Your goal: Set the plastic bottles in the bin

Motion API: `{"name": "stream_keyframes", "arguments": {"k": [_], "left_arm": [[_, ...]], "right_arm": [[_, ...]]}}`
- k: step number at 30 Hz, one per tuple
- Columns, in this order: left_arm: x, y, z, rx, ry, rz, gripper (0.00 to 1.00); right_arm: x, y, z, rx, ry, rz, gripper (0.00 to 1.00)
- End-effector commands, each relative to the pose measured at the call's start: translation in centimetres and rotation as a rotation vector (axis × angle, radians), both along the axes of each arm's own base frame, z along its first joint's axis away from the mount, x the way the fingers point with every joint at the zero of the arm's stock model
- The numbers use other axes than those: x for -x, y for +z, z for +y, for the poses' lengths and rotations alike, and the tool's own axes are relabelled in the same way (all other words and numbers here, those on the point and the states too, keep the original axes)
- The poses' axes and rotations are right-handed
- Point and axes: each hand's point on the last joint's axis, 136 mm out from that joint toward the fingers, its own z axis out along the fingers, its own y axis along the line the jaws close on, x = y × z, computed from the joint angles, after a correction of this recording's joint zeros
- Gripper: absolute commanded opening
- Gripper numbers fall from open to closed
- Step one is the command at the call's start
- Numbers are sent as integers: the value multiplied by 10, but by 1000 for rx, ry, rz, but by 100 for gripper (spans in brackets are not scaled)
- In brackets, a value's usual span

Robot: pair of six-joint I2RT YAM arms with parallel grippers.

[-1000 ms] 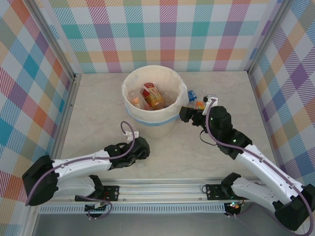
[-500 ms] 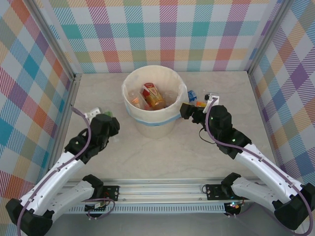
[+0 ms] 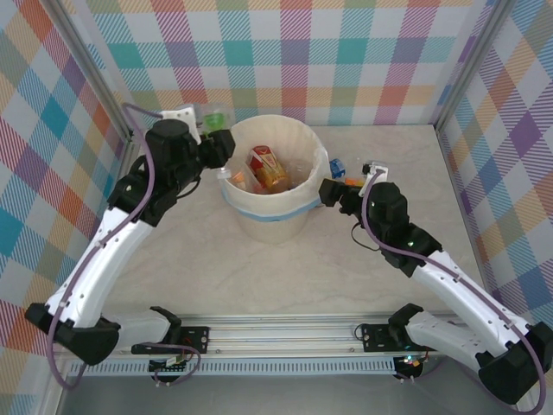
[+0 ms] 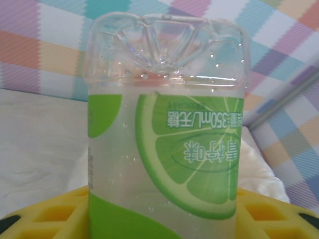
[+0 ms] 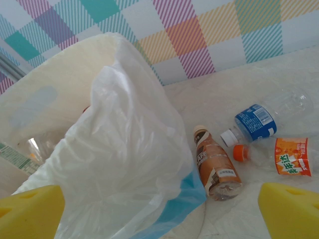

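While right gripper (image 3: 331, 191) gapes beside bin (image 3: 259, 226), left gripper (image 3: 219, 147) tight on green-labelled bottle (image 4: 164, 149).

Pale marbled table (image 3: 346, 277) enclosed by pastel plaid walls (image 3: 294, 52).

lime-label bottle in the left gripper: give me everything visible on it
The lime bottle is clear, thin-looking plastic with a green lime-slice label. The print reads upside down and the moulded petal-shaped base points up, so it is held inverted. Small droplets cling to the inside. The left gripper clamps it low down between yellow pads. In the top view it hangs in the air just outside the far-left rim of the bin, apparently touching nothing else.
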Motion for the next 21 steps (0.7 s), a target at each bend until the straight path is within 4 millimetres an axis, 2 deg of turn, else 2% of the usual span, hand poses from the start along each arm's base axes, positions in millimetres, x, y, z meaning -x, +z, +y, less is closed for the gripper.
{"name": "stream_keyframes", "arguments": {"k": [1,7,11,14,16,17,18,21], "left_arm": [[-4,-10,-35,16,-153,71,54],[-29,-23,-66,3,-216,87,55],[-43,-48,-84,-86,-295,145,57],[-55,-64,-85,-175,-300,185,61],[-64,-72,-80,-225,-275,205,69],[-67,-72,-78,-238,-266,216,82],[-68,-72,-78,-243,-264,225,90],[-60,-56,-83,-209,-312,196,100]], "right_arm": [[-5,2,-3,-38,0,48,100],[-12,1,-9,-62,-23,45,100],[-12,-1,-13,-57,-25,55,100],[-12,-4,-17,-52,-26,68,100],[-14,-7,-19,-58,-22,82,100],[-15,-9,-21,-63,-25,92,100],[-16,-10,-22,-69,-23,98,100],[-20,-12,-24,-71,-16,108,100]]}}
